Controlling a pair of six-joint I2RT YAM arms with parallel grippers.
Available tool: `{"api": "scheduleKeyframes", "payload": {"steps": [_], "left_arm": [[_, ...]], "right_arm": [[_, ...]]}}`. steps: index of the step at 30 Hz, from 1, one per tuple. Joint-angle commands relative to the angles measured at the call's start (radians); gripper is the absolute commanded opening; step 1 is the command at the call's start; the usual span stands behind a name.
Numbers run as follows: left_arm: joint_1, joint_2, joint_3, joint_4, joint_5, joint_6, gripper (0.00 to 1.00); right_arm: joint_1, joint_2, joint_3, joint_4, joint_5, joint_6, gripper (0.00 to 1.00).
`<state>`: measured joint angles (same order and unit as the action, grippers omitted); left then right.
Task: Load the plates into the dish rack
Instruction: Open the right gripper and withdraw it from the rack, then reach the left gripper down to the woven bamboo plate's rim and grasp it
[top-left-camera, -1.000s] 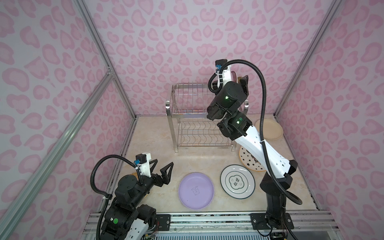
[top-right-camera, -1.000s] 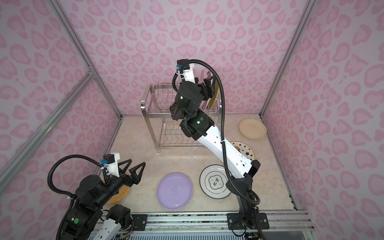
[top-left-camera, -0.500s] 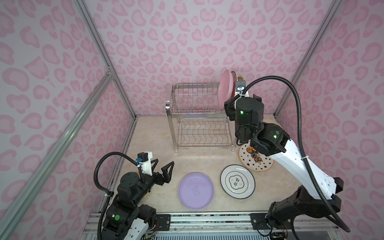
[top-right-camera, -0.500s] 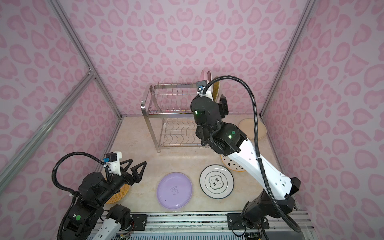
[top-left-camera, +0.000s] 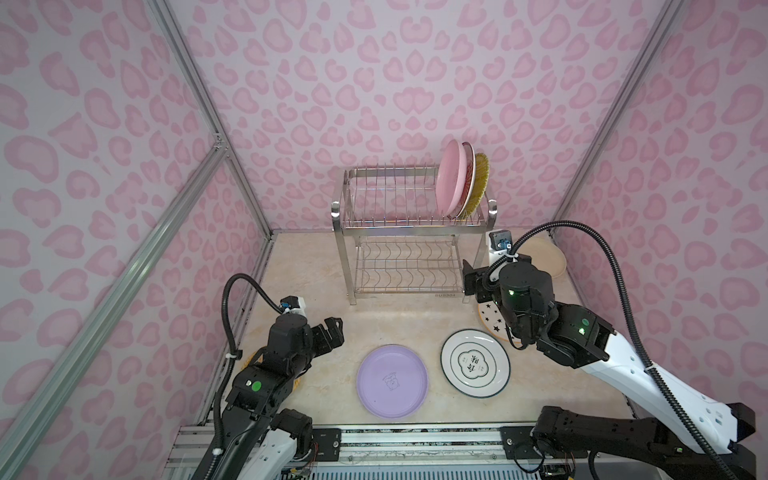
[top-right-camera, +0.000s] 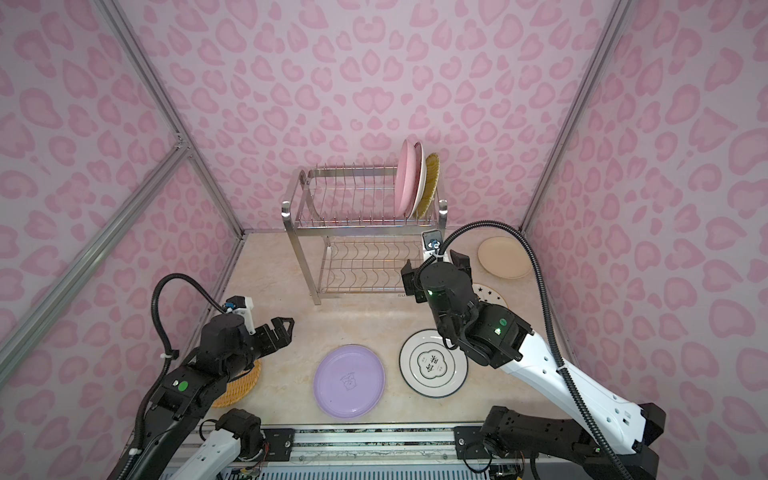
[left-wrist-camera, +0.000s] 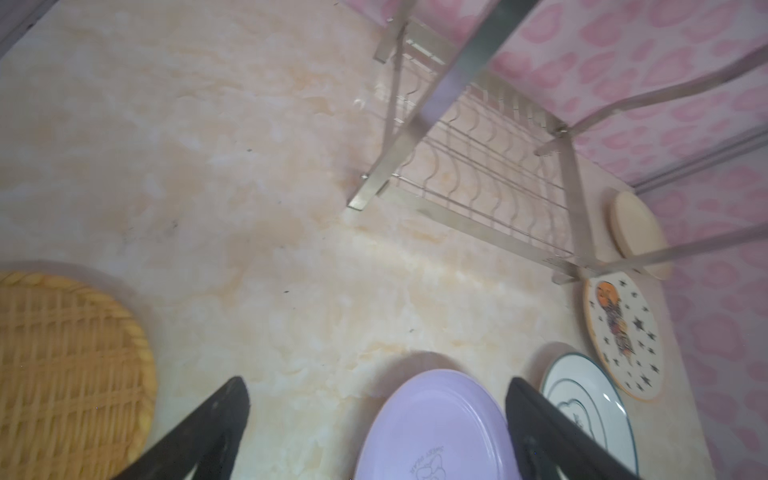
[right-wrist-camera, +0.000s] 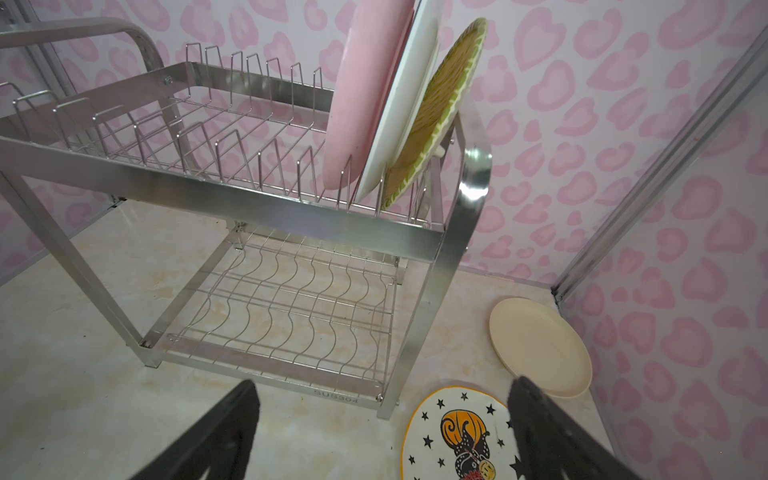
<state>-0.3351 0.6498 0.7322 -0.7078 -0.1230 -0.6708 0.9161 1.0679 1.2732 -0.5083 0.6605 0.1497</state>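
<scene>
Plates: pink plate (top-left-camera: 451, 178); lilac plate (top-left-camera: 392, 381); cream plate (right-wrist-camera: 540, 347); star-patterned plate (right-wrist-camera: 457, 436); orange woven plate (left-wrist-camera: 62, 365); ring-emblem white plate (top-left-camera: 475, 369); yellow striped plate (right-wrist-camera: 436, 112). Silver dish rack (top-left-camera: 409, 224).

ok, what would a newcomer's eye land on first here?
The shiny two-tier steel wire dish rack at the back, a round pink plate upright at the right end of its top tier. Then the round lilac plate lying flat up front.

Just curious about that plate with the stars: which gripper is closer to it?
Right. The right gripper hangs open above the star plate, beside the dish rack's leg. The left gripper is across the table, near the woven plate.
</scene>
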Motion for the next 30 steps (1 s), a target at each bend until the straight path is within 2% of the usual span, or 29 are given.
{"api": "scheduleKeyframes", "payload": {"steps": [1, 10, 15, 19, 27, 30], "left_arm": [[0.001, 0.126, 0.078, -0.192, -0.257, -0.190, 0.97], [0.005, 0.663, 0.258, -0.419, -0.440, -0.467, 0.99], [0.005, 0.900, 0.304, -0.489, -0.524, -0.626, 0.96], [0.005, 0.999, 0.293, -0.471, -0.524, -0.685, 0.90], [0.005, 1.173, 0.313, -0.479, -0.539, -0.773, 0.87], [0.004, 1.196, 0.322, -0.516, -0.564, -0.835, 0.80]], "right_arm": [[-0.001, -0.039, -0.072, 0.062, -0.089, 0.056, 0.93], [-0.027, -0.134, -0.263, 0.115, -0.196, 0.137, 0.93], [-0.065, -0.180, -0.335, 0.121, -0.285, 0.171, 0.93], [-0.089, -0.233, -0.397, 0.140, -0.345, 0.198, 0.93], [-0.132, -0.271, -0.471, 0.181, -0.454, 0.219, 0.93], [-0.134, -0.267, -0.480, 0.185, -0.473, 0.221, 0.93]]}}
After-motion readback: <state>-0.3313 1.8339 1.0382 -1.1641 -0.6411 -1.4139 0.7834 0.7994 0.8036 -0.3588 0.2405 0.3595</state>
